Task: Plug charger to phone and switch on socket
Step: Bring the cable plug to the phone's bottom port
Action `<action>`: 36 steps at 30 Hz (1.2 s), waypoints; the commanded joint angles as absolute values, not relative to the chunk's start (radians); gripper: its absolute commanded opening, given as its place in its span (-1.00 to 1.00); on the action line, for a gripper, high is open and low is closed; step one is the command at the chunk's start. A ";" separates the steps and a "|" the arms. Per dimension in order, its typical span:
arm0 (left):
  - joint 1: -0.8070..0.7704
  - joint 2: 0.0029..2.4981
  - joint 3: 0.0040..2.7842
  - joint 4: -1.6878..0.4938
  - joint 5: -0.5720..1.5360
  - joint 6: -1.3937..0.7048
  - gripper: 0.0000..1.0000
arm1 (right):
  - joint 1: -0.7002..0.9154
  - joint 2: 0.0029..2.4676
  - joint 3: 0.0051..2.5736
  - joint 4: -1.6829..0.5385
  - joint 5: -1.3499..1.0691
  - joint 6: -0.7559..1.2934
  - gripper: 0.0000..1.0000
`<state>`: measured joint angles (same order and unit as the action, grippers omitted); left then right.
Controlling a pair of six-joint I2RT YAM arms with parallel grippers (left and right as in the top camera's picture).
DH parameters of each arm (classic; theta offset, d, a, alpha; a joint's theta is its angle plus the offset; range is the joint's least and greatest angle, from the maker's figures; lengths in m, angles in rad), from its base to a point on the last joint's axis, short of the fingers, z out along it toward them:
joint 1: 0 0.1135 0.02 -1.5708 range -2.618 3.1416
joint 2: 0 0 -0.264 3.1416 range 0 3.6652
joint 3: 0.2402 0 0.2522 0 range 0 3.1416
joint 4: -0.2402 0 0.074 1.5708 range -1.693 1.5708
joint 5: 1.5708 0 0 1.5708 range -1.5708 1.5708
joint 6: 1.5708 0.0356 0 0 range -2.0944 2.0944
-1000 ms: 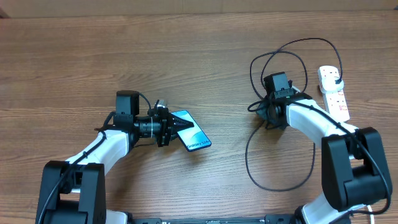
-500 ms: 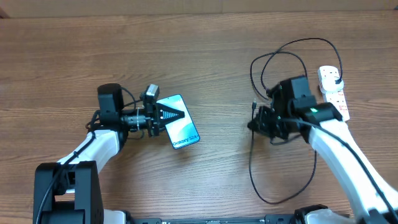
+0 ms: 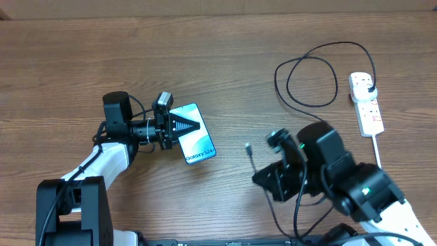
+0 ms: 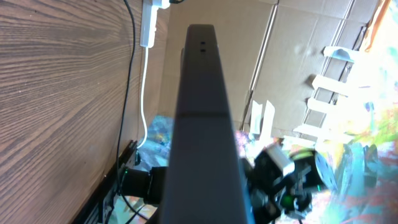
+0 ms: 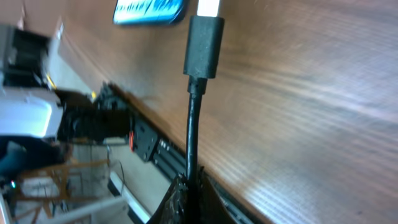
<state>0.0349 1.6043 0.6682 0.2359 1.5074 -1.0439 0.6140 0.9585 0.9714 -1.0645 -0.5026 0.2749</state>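
Left gripper closed, forearm raised, pointing right; right gripper closed, arm raised, pointing left.

Lab-style workspace: wood-grain table, cardboard panels beyond edge.

Open table lies between the phone and the charger tip — a free lane. Rightward, cable loops and the socket crowd the back — the right arm fills the front.
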 commanded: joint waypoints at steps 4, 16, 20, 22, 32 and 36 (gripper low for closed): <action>0.038 1.601 0.682 0.241 1.542 -0.930 -0.91 | 0.886 0.986 0.981 -0.982 -0.428 0.400 -0.92; 0.038 1.601 0.682 0.298 1.489 -0.976 -0.91 | 1.026 1.164 0.981 -0.842 -0.316 0.554 -0.92; 0.039 1.601 0.682 0.298 1.491 -0.976 -0.92 | 1.026 1.216 0.981 -0.799 -0.323 0.581 -0.92; 0.039 1.601 0.682 0.298 1.493 -0.976 -0.92 | 1.026 1.238 0.981 -0.797 -0.322 0.580 -0.92; 0.039 1.601 0.682 0.301 1.546 -0.929 -0.92 | 1.026 1.255 0.981 -0.787 -0.262 0.580 -0.92; 0.039 1.601 0.682 0.301 1.545 -0.902 -0.92 | 1.026 1.255 0.981 -0.786 -0.259 0.579 -0.92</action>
